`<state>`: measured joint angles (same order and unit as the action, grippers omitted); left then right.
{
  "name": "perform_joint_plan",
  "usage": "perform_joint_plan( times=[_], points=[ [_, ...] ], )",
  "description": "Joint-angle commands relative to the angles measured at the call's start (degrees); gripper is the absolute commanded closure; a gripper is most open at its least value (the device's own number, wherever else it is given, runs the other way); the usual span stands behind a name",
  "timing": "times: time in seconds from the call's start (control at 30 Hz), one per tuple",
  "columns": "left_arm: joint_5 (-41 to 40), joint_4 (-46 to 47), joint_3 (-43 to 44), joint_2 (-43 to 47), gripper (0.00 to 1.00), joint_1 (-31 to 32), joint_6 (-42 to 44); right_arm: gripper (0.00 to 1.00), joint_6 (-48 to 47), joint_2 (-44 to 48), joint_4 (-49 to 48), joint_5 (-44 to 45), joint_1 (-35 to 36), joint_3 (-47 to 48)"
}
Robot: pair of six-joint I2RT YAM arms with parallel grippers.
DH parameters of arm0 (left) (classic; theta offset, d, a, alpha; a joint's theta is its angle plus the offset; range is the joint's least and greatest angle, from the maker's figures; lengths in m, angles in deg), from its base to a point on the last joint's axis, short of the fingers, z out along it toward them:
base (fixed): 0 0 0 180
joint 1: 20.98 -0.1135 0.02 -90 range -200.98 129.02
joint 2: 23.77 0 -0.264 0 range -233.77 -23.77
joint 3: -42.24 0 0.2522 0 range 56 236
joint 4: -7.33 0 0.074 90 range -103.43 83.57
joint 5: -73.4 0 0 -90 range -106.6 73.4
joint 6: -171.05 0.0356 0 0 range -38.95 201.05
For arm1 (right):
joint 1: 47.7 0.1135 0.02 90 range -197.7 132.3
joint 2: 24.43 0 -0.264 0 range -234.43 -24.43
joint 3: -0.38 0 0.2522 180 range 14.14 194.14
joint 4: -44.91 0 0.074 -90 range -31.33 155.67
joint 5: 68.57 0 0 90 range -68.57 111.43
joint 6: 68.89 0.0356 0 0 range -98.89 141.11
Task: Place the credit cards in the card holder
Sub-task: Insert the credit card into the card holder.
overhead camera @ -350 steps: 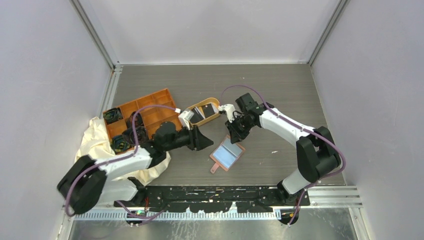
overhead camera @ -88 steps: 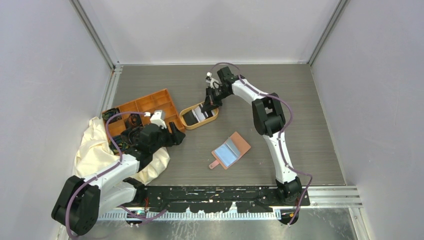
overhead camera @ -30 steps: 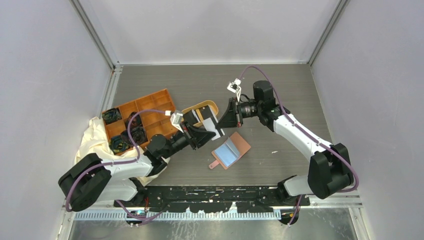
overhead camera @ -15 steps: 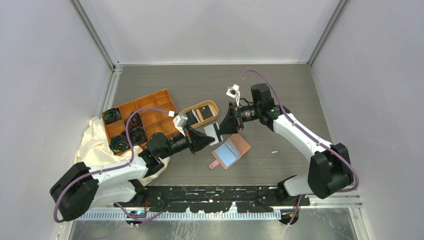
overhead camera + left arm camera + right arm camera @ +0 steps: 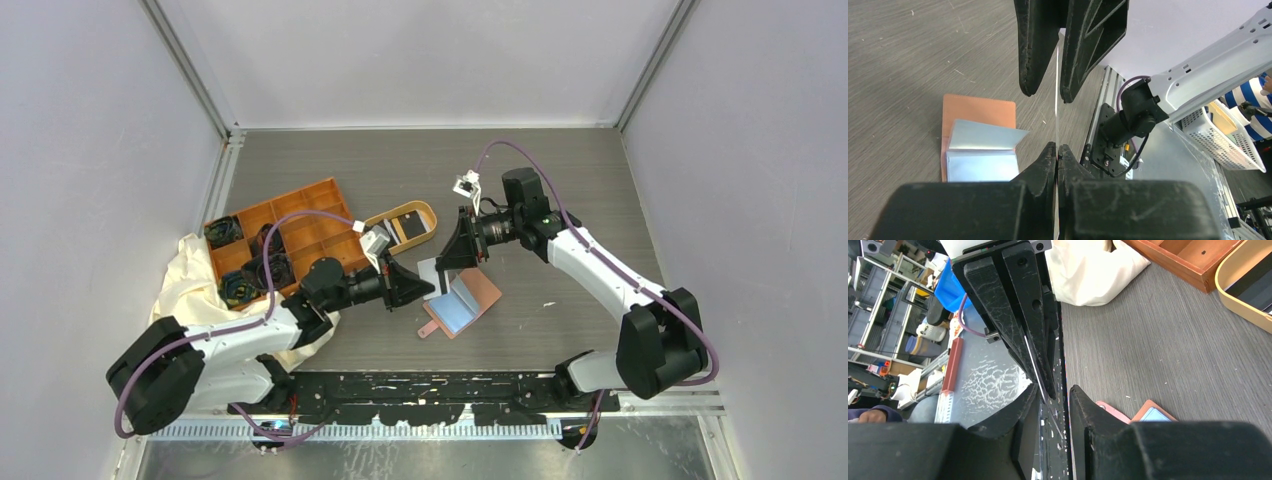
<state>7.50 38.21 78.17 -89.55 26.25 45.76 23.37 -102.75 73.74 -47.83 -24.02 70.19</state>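
My grey worktop (image 5: pixel 560 190) has the card holder (image 5: pixel 470 300) lying open, an orange compartment tray (image 5: pixel 322 184), a tan oval tray (image 5: pixel 405 205) beside it, and a cream cloth (image 5: pixel 190 285).

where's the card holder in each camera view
top external: card holder lies open mid-frame, lower right of the credit card.
left wrist: left of centre, left of the edge-on credit card.
right wrist: bottom edge, right of centre, mostly cut off.
shared landmark: the credit card.
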Motion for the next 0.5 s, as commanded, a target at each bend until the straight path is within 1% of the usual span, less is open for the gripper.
perform_joint_plan(
  times=[0.0, 0.03, 0.07, 0.17, 0.23, 0.27, 0.3, 0.33, 0.37, 0.4, 0.47],
  points=[
    [1.7, 1.5, 2.2, -0.2, 1.00, -0.3, 1.0, 0.67, -1.2, 2.2, -1.1, -1.5, 0.3, 2.6],
    [1.6, 1.5, 2.2, -0.2, 1.00, -0.3, 1.0, 0.70, -1.2, 2.2, -1.2, -1.5, 0.3, 2.7],
    [1.5, 1.5, 2.2, -0.2, 1.00, -0.2, 0.9, 0.76, -1.2, 2.3, -1.1, -1.5, 0.3, 2.7],
    [1.3, 1.5, 2.1, -0.3, 1.00, -0.4, 0.7, 0.97, -1.2, 2.1, -0.8, -1.5, 0.3, 3.1],
    [0.5, 1.0, 2.0, 0.1, 1.00, -0.6, 0.3, 0.99, -1.9, 2.3, 0.8, -0.8, 0.3, 3.6],
    [0.0, 0.3, 1.9, 0.4, 0.95, -0.9, 0.2, 0.99, -3.9, 2.3, 2.2, -0.3, 0.3, 4.0],
    [-0.8, -0.4, 1.6, 1.0, 0.88, -1.2, 0.0, 0.99, -4.9, 2.6, 3.4, 0.8, 0.3, 4.2],
    [-1.9, -1.6, 1.2, 1.7, 0.74, -1.4, -0.4, 0.99, -6.0, 2.8, 4.7, 2.4, 0.3, 4.4],
    [-3.0, -3.1, 0.7, 2.9, 0.65, -1.7, -0.6, 0.99, -7.3, 3.1, 5.9, 4.3, 0.2, 4.5],
    [-4.3, -4.8, 0.2, 4.2, 0.58, -1.9, -0.6, 0.99, -8.7, 3.3, 7.5, 6.1, 0.2, 4.7],
    [-7.6, -10.4, -0.7, 7.2, 0.50, -2.1, -0.5, 0.99, -11.6, 3.2, 11.1, 10.3, 0.1, 5.3]
  ],
)
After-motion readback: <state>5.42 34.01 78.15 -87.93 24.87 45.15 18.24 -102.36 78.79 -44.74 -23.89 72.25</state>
